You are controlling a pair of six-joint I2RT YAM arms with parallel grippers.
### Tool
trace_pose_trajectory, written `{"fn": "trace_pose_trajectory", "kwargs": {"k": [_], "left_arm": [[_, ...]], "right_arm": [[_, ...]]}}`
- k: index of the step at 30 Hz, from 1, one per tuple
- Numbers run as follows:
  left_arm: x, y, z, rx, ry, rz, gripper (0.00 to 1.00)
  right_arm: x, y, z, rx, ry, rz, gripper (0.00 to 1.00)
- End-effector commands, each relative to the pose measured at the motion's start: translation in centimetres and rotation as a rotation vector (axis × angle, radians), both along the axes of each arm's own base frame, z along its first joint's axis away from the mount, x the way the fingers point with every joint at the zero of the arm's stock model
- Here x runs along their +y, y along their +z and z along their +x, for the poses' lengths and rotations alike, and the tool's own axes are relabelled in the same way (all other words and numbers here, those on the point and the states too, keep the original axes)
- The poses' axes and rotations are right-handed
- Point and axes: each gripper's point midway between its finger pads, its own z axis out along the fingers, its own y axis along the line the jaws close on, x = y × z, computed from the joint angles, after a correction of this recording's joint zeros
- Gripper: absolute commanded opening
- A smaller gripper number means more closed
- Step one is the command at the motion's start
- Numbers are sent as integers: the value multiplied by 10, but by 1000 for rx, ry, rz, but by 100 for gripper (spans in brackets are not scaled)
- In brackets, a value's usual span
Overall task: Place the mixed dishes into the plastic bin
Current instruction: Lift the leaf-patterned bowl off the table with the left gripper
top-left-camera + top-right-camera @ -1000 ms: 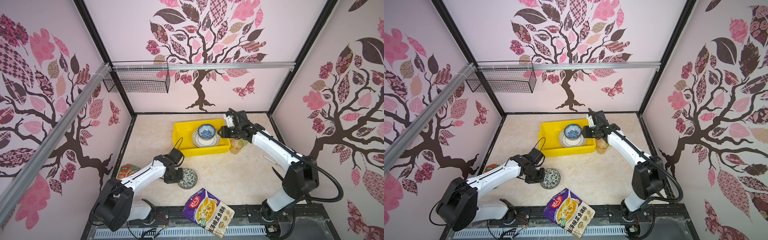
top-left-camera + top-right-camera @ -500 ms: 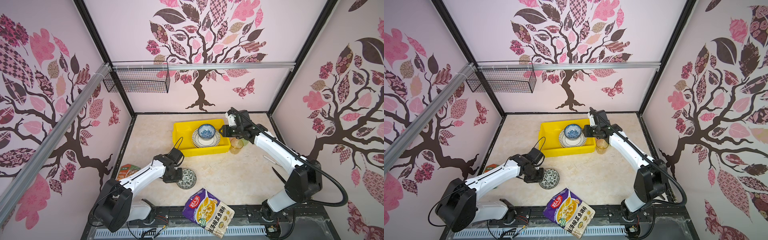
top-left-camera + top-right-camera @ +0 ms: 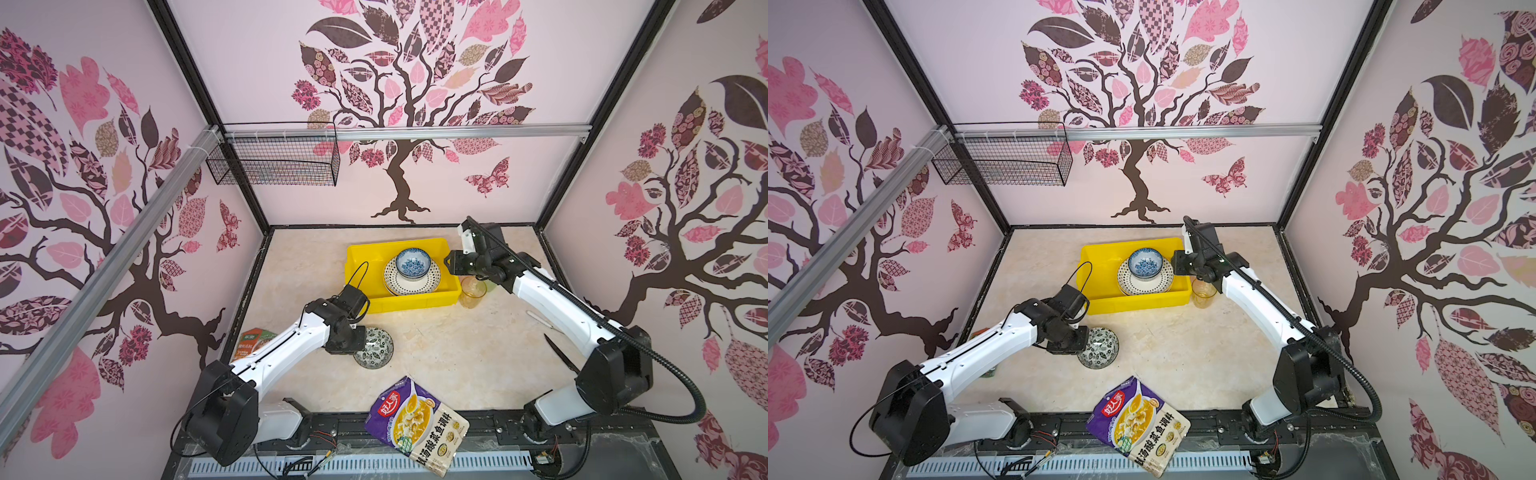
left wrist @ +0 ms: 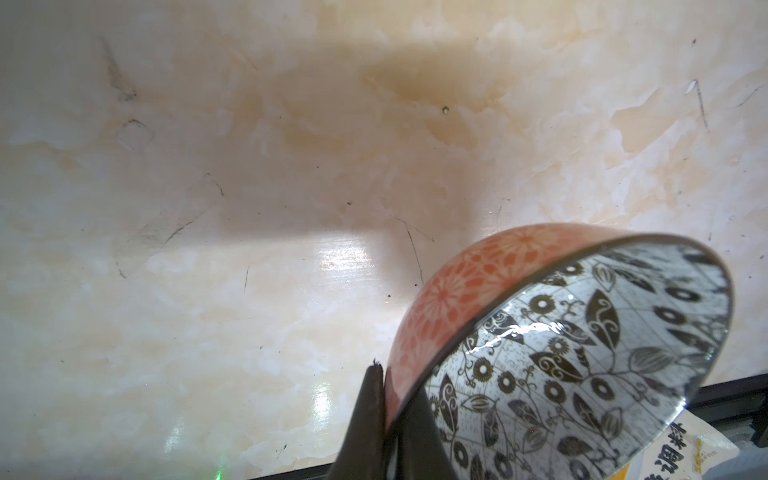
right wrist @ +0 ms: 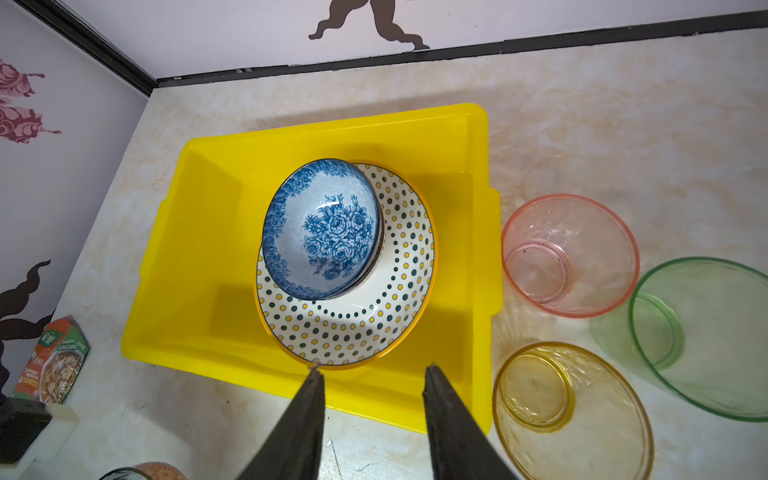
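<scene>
The purple pouch (image 3: 417,424) is showing "好人家" and "酸菜鱼调料". The left claw (image 4: 392,395) is pinching the rim of a tilted black-and-white floral bowl (image 4: 582,353), well apart from the yellow bin (image 3: 415,302). The right claw (image 5: 372,370) is hanging partly spread, holding nothing, over the bin's wall beside the dotted plate (image 5: 374,316) carrying the blue floral bowl (image 5: 324,228). A pink tumbler (image 5: 569,253), green tumbler (image 5: 706,332) and amber tumbler (image 5: 573,411) are standing on the bench (image 5: 623,124) just outside.
</scene>
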Motion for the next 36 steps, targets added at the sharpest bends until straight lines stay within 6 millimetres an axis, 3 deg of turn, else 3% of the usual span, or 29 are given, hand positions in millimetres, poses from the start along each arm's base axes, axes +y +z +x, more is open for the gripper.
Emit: {"fn": "trace_pose_trajectory", "kwargs": {"k": [1,26,36], "left_arm": [[-6,24,13,-74,-26,-27,0],[-6,66,30,-191,-108,-4,0],[-8,79,32,-224,-125,-16,0]], "right_arm": [[-6,20,-2,-41,-26,13,43],[-12,34,-13,-52,-40,25,45],[-10,30,-24,-29,-23,45,46]]}}
